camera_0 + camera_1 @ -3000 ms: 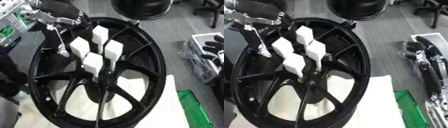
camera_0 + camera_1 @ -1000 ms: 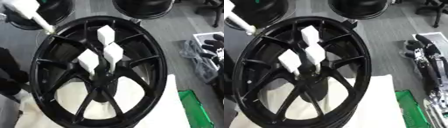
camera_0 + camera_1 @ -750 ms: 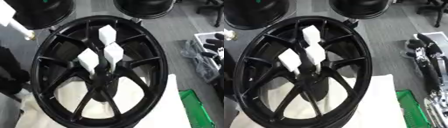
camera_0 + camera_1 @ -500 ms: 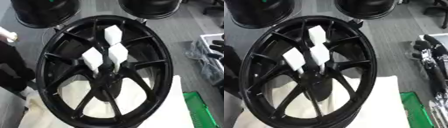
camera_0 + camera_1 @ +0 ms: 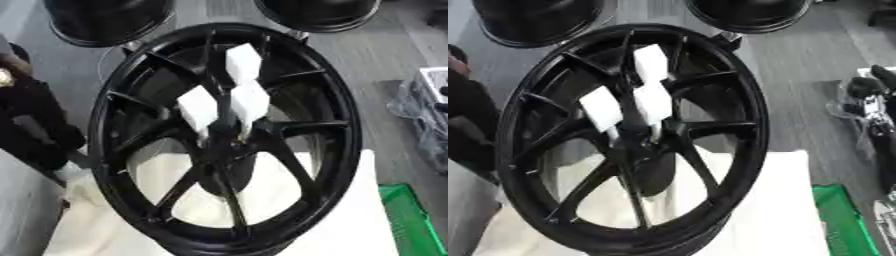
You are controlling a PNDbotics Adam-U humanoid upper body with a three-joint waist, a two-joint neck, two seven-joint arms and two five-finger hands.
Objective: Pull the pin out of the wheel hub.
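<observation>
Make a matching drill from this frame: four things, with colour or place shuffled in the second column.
Things:
1. wheel
2. pins
3. crate
4. cloth

Descriptions:
A. green, at the lower right corner
B. white blocks standing up from the hub
C. cream, spread under the wheel
D. black, spoked, fills the middle of the view

Pairs: 1-D, 2-B, 3-A, 4-C

A robot hand shows at the right edge of the right eye view.
</observation>
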